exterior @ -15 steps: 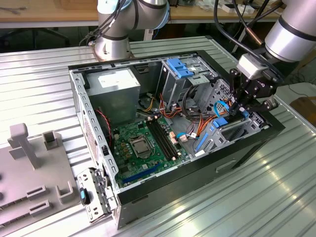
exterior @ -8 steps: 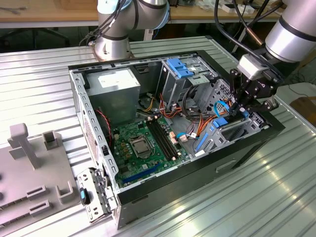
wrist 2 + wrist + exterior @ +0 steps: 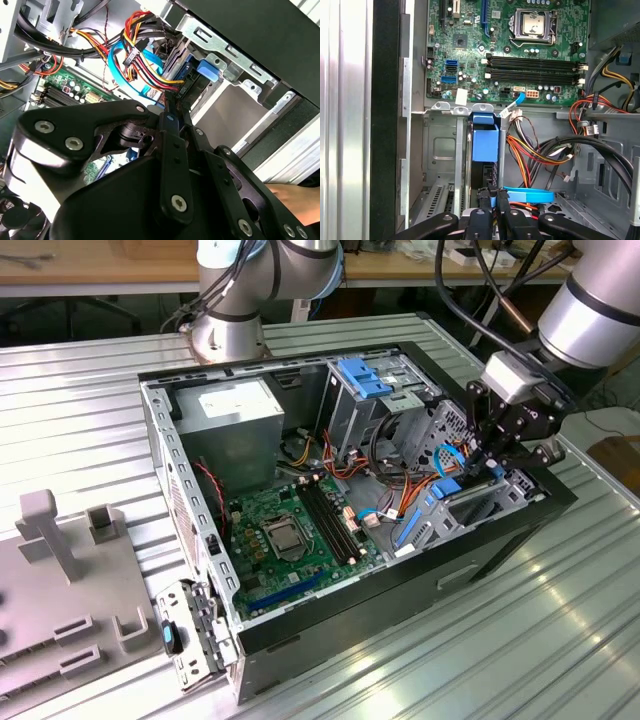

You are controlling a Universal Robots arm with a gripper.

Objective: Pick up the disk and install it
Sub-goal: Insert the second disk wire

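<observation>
No words to read

The white label on the grey power supply box has print too small to make out, and the tiny marks on the green motherboard cannot be read either.

The disk stands edge-on in the drive bay — its dark body mostly hidden behind the blue rail, its lower end covered by the gripper. At about four o'clock in the second wrist view, a hand is cut off by the frame edge.
</observation>
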